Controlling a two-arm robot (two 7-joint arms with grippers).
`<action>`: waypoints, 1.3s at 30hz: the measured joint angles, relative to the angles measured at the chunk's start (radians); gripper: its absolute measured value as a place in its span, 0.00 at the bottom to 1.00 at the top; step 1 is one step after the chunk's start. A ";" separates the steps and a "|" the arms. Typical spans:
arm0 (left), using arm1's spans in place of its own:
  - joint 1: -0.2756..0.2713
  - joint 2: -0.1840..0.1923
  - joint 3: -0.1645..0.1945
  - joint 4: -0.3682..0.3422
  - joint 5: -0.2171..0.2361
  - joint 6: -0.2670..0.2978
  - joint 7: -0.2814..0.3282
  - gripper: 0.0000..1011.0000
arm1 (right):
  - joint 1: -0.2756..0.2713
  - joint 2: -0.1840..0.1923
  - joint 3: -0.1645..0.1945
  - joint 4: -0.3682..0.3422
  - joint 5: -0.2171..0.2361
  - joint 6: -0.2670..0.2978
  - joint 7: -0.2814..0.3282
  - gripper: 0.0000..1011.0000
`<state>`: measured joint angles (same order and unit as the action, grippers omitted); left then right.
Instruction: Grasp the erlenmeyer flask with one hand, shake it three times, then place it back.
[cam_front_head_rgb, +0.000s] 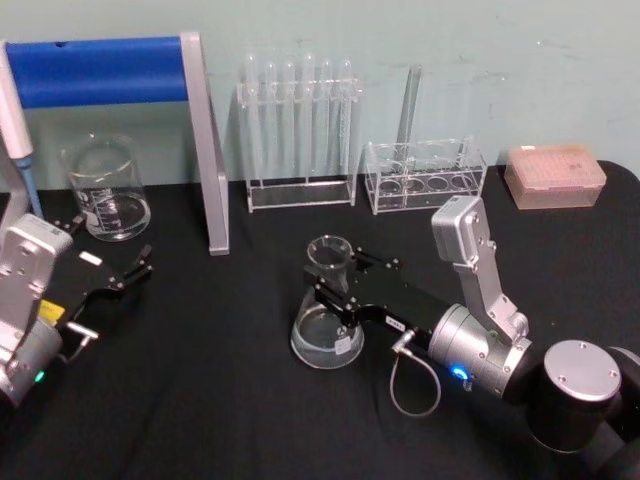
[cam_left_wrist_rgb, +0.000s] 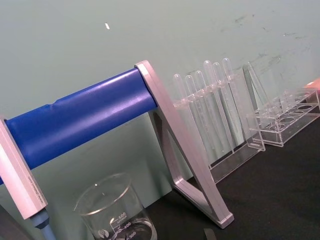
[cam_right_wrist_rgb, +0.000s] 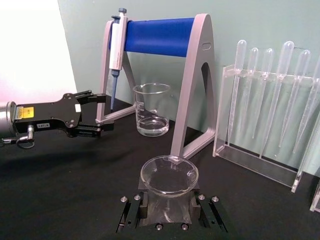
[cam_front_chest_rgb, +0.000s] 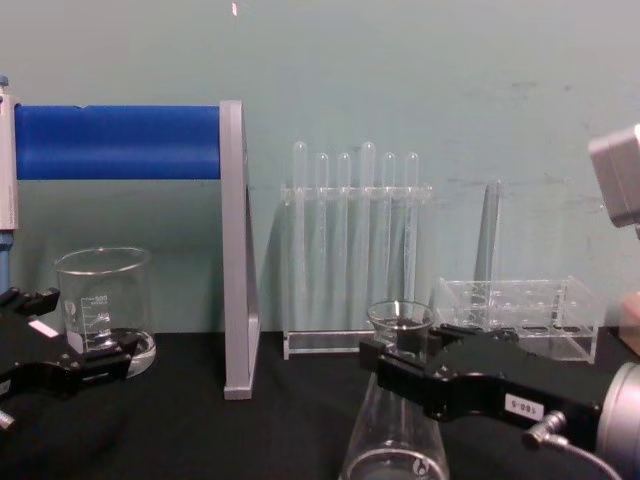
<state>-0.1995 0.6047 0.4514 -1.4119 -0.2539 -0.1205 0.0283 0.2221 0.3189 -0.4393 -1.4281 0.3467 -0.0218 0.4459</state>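
My right claw (cam_front_head_rgb: 332, 282) is pinching the erlenmeyer flask (cam_front_head_rgb: 326, 335) by the neck, just under the flared rim. In the right wrist view one black finger (cam_right_wrist_rgb: 134, 209) sits on either side of the glass, and both pads lie pressed against it with only the width of the neck between them. The chest view has the claw (cam_front_chest_rgb: 400, 360) reaching in from the right and crossing the neck side-on.

The flask stands upright near the middle of the black worktop (cam_front_head_rgb: 220, 400), in front of the test-tube rack (cam_front_head_rgb: 298, 135) and well apart from the beaker (cam_front_head_rgb: 105, 190). It is clear glass with a wide base, a small white mark low on its wall, and some clear liquid inside. Its base looks to be resting on the cloth, though I can't be sure it isn't raised a hair.

My left claw (cam_right_wrist_rgb: 104, 112) hangs with its fingers spread, holding nothing, over the worktop's left side near the beaker.
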 joint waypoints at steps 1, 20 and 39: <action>0.000 0.000 0.000 0.000 0.000 0.000 0.000 0.99 | 0.000 0.000 0.000 0.000 0.000 0.001 -0.001 0.44; 0.000 0.000 0.000 0.000 0.000 0.000 0.000 0.99 | -0.001 0.001 -0.002 -0.003 -0.004 0.006 -0.005 0.44; 0.000 0.000 0.000 0.000 0.000 0.000 0.000 0.99 | -0.001 0.000 0.000 -0.003 -0.004 0.004 -0.004 0.95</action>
<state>-0.1995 0.6047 0.4514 -1.4120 -0.2539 -0.1205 0.0283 0.2211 0.3193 -0.4397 -1.4312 0.3429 -0.0176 0.4416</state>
